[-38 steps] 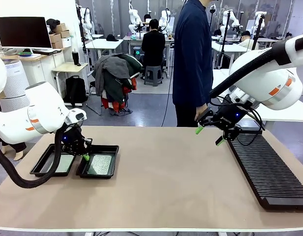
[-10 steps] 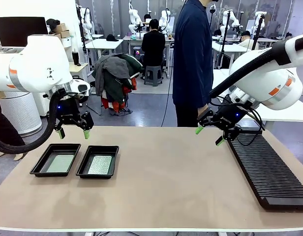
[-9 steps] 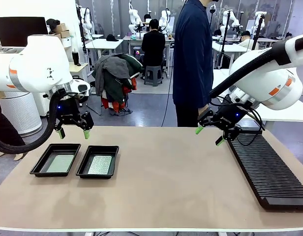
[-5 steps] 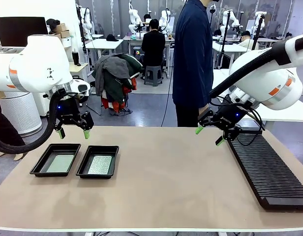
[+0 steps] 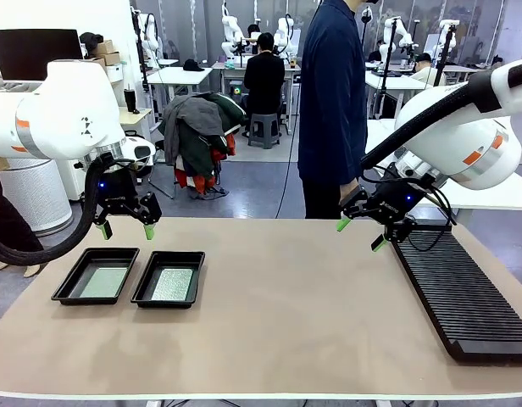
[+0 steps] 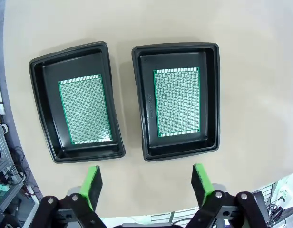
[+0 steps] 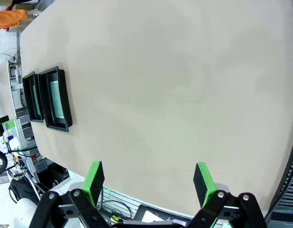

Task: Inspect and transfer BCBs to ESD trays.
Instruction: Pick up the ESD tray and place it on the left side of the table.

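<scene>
1. Left pincer (image 5: 125, 227) held wide open and empty, hanging above the far side of the two trays; green pads (image 6: 92, 185) spread apart at the bottom of the left wrist view.
2. Straight below it: first tray (image 6: 42, 107) and second tray (image 6: 212, 102), side by side, rims nearly touching, a narrow strip of desk (image 5: 286, 314) between them.
3. One board (image 6: 84, 110) lying flat on the floor of the first tray, another board (image 6: 177, 101) flat in the second; each ringed by bare black floor, neither leaning on a rim.
4. Judged step: transfer looks done, both trays filled. Likely a last look from above, or a wait for more boards.
5. Next move, if any, calls for a fresh board to be supplied; none seen on the open desk.
6. Well across the desk: right pincer (image 5: 358, 233) also wide open and empty, hovering by the far end of the long ribbed rack (image 5: 464, 297).
7. Rack slots look empty as far as can be told.
8. Beyond the right pincer, a person (image 5: 331, 110) in dark clothes standing at the desk's far edge, close enough to mind on any reach that way.
9. Nothing lying between the two pincers.
</scene>
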Robot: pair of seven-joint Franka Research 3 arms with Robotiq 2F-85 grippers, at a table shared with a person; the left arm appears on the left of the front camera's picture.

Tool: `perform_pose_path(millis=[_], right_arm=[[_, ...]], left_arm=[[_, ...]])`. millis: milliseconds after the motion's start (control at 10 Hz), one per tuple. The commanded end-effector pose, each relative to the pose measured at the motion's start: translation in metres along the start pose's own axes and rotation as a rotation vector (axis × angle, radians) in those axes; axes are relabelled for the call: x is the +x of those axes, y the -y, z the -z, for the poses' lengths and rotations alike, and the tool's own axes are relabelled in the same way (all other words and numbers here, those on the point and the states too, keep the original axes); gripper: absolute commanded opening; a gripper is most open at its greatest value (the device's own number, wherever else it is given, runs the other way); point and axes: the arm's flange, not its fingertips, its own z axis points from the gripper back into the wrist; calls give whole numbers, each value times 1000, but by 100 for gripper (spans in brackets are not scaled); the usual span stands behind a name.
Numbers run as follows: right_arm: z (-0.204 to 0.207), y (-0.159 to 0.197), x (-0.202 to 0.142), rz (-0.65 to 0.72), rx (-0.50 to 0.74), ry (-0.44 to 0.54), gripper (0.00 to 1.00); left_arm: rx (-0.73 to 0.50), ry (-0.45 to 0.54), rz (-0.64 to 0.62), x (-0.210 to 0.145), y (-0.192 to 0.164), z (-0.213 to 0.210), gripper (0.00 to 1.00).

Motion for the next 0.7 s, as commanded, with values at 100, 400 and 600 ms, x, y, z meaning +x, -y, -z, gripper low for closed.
perform_pose_path(millis=[100, 400, 600], right_arm=[[0, -1, 2, 12, -19, 1, 100], [0, -1, 2, 12, -19, 1, 100], [0, -1, 2, 12, -19, 1, 100]], left_arm=[[-3, 8, 1, 0, 0, 1, 100], [-3, 8, 1, 0, 0, 1, 100], [-3, 8, 1, 0, 0, 1, 100]])
